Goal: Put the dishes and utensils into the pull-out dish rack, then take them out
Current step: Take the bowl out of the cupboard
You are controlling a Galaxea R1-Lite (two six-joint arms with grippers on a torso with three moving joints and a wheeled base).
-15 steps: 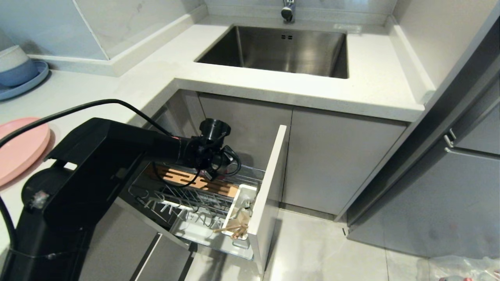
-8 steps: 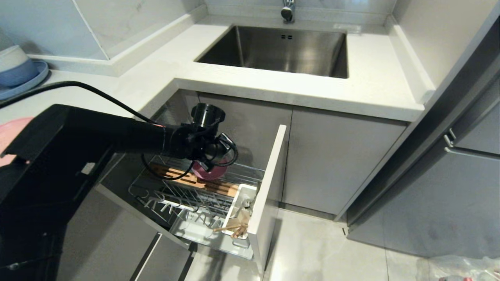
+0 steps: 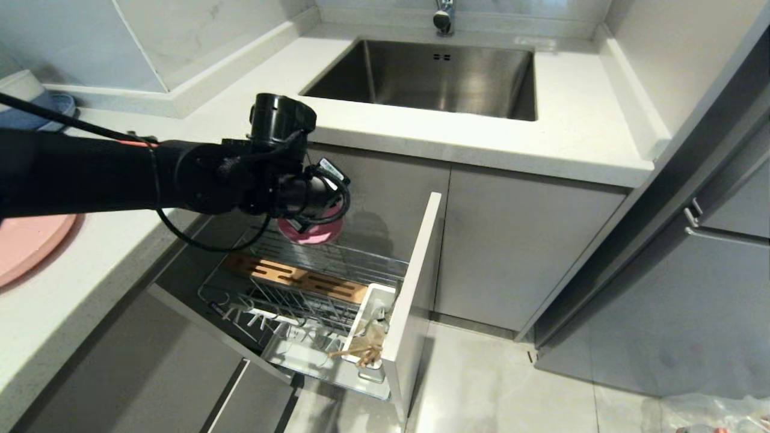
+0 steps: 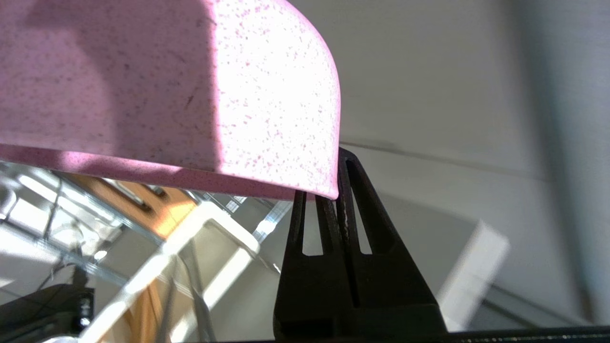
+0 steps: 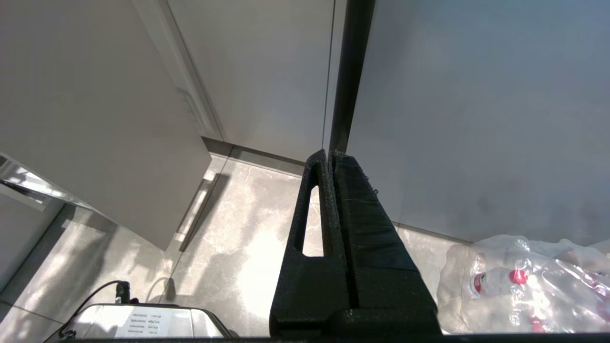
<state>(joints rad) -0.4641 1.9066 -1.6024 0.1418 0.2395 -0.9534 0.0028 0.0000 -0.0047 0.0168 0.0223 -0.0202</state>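
Above the pull-out dish rack (image 3: 313, 282), the left pincer (image 4: 333, 190) pinches the tilted pink bowl's (image 3: 310, 230) rim; chopsticks (image 3: 355, 353) lean in the utensil cup (image 3: 376, 313).

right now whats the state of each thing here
left gripper: shut on the pink bowl's rim
pink bowl: held above the rack
pull-out dish rack: pulled out
chopsticks: in the white utensil cup
pink plate: on the counter
right gripper: shut, empty
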